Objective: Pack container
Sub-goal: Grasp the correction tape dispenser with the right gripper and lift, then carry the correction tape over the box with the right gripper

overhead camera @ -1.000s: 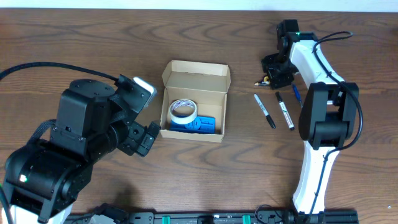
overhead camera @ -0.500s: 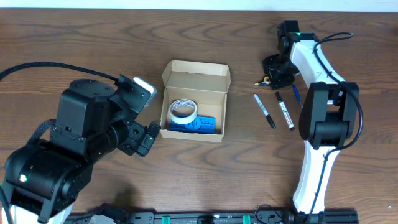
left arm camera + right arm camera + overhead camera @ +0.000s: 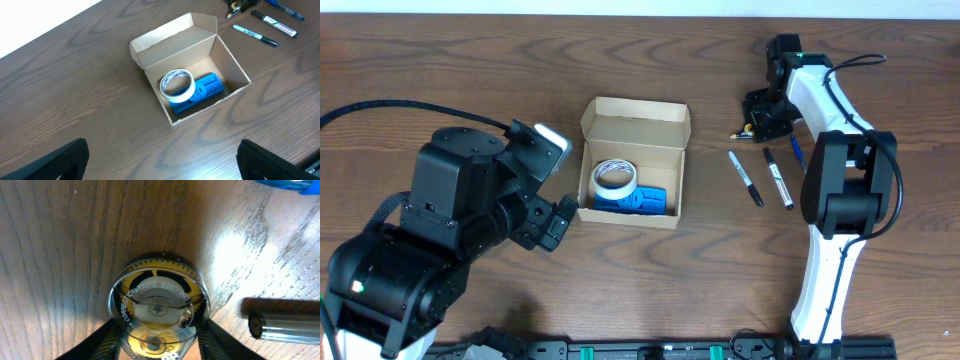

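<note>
The container (image 3: 636,128) is an open tan cardboard box with its flap lid up, left of the table's middle. It holds a white tape roll (image 3: 615,178) and a blue item (image 3: 646,200). The left wrist view shows the box (image 3: 175,40), the roll (image 3: 176,83) and the blue item (image 3: 204,89). My left gripper (image 3: 162,162) is open and empty, above the table left of the box. My right gripper (image 3: 159,342) is closing on a round clear correction tape dispenser (image 3: 157,302), low over the table at the back right (image 3: 760,122).
Two black-and-white pens (image 3: 746,179) (image 3: 778,178) and a blue pen (image 3: 797,151) lie right of the box, next to my right arm. One pen's end (image 3: 285,326) lies close beside the dispenser. The pens also show in the left wrist view (image 3: 255,35).
</note>
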Robot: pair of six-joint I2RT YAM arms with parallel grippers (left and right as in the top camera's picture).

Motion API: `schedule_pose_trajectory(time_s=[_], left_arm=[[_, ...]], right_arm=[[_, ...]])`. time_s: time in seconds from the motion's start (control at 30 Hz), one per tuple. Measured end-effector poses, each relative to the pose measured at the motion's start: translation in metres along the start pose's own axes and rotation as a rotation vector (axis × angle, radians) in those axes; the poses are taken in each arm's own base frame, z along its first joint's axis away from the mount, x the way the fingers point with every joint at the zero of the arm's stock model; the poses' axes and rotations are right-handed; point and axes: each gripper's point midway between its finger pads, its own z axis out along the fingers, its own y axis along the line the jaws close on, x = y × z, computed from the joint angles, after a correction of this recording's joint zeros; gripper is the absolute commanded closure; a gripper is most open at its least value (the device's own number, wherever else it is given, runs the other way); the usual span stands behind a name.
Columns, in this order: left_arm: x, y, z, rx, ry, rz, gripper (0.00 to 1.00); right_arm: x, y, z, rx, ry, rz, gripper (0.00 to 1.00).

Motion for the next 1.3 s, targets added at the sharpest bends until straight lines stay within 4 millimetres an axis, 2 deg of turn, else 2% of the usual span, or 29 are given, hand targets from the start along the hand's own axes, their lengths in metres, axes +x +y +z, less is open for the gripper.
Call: schedule_pose_trajectory(time_s=[0.2, 0.47, 0.63, 0.9, 1.03, 1.17, 1.3], left_arm=[[0.0, 0.0, 0.0, 0.0, 0.0, 0.0, 0.05], [0.0, 0.0, 0.0, 0.0, 0.0, 0.0, 0.05], [0.0, 0.0, 0.0, 0.0, 0.0, 0.0, 0.05], [0.0, 0.0, 0.0, 0.0, 0.0, 0.0, 0.05], [0.0, 0.0, 0.0, 0.0, 0.0, 0.0, 0.05], [0.0, 0.0, 0.0, 0.0, 0.0, 0.0, 0.05], [0.0, 0.0, 0.0, 0.0, 0.0, 0.0, 0.05]], right_arm=[[0.001, 0.001, 0.0, -0.004, 0.007, 0.001, 0.65], [0.004, 0.001, -0.002, 0.009, 0.026, -0.023, 0.69], [0.004, 0.009, -0.014, 0.01, 0.03, -0.054, 0.72], [0.004, 0.041, -0.078, -0.082, 0.001, -0.181, 0.77], [0.017, 0.05, -0.113, -0.117, -0.012, -0.283, 0.79], [0.047, 0.058, -0.153, -0.164, -0.027, -0.438, 0.8], [0.082, 0.055, -0.178, -0.18, -0.028, -0.581, 0.82]])
